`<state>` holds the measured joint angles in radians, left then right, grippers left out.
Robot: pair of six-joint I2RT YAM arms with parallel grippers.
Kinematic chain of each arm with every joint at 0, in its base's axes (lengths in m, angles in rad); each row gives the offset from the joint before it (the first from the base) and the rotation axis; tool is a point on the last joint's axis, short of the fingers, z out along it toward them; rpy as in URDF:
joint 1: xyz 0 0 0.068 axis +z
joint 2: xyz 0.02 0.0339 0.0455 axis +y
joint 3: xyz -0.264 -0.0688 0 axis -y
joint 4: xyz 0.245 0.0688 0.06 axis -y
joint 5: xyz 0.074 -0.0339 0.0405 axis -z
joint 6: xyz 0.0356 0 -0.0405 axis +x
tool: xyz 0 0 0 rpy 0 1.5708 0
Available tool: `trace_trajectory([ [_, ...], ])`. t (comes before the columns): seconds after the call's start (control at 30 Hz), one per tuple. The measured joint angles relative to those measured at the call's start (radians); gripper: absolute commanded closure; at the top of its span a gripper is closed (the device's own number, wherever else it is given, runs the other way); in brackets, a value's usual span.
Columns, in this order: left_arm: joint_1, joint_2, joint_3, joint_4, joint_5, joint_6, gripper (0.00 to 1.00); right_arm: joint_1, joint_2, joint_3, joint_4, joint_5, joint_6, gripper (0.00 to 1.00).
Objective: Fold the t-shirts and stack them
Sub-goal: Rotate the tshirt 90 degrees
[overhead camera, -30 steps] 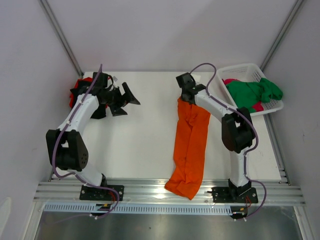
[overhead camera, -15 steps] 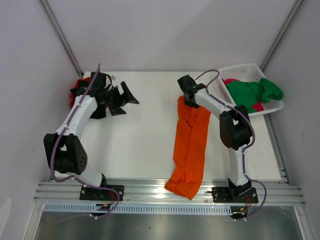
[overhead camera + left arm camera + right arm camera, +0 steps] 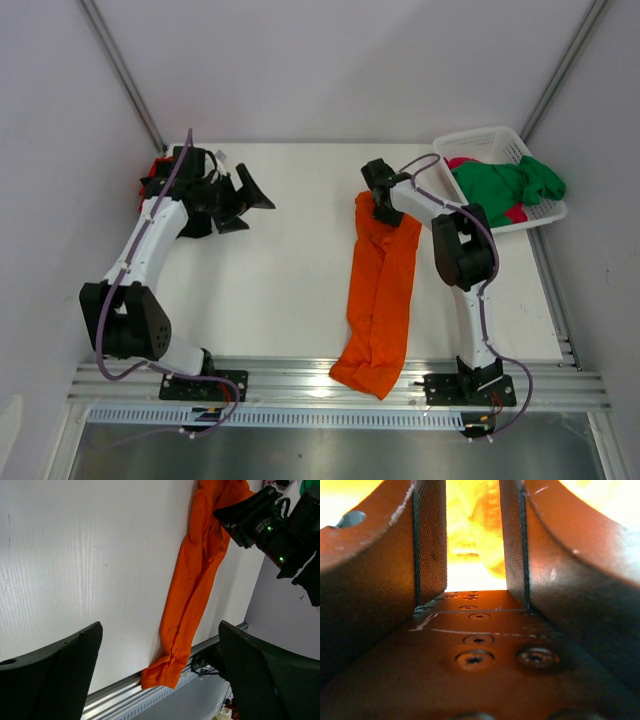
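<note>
Orange t-shirt (image 3: 378,290): bunched into a long strip on the table (image 3: 280,280), long axis running far to near, near end hanging over the front rail (image 3: 300,380)
Right pincer (image 3: 383,210): arm stretched forward, tips pointing down at the strip's far end; jaws partway apart, gap between the pads bare, orange cloth just beyond the tips
Left pincer (image 3: 245,205): arm reached to the far left, jaws spread wide, holding nothing
Red t-shirt (image 3: 155,170): crumpled at the far left edge, beside the left arm
Green t-shirt (image 3: 505,185): heaped over a pink t-shirt (image 3: 515,213) in the white basket (image 3: 480,140), far right
Room: white tabletop, pale walls (image 3: 330,60)
</note>
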<state>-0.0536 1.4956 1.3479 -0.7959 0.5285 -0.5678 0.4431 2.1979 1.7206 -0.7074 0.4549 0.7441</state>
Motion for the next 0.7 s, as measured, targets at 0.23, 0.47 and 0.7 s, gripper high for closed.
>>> trace_trajectory([
  [0.23,0.0,-0.048,-0.011,-0.007,0.012,0.0,0.0,-0.005,0.029,0.032,0.008,-0.045,0.008,0.62],
  [0.47,0.0,-0.069,-0.011,-0.019,0.017,0.0,0.01,0.023,0.09,0.127,0.029,-0.081,0.0,0.63],
  [0.7,0.0,-0.07,-0.011,-0.025,0.017,0.0,0.01,0.09,0.154,0.23,0.038,-0.117,-0.003,0.63],
])
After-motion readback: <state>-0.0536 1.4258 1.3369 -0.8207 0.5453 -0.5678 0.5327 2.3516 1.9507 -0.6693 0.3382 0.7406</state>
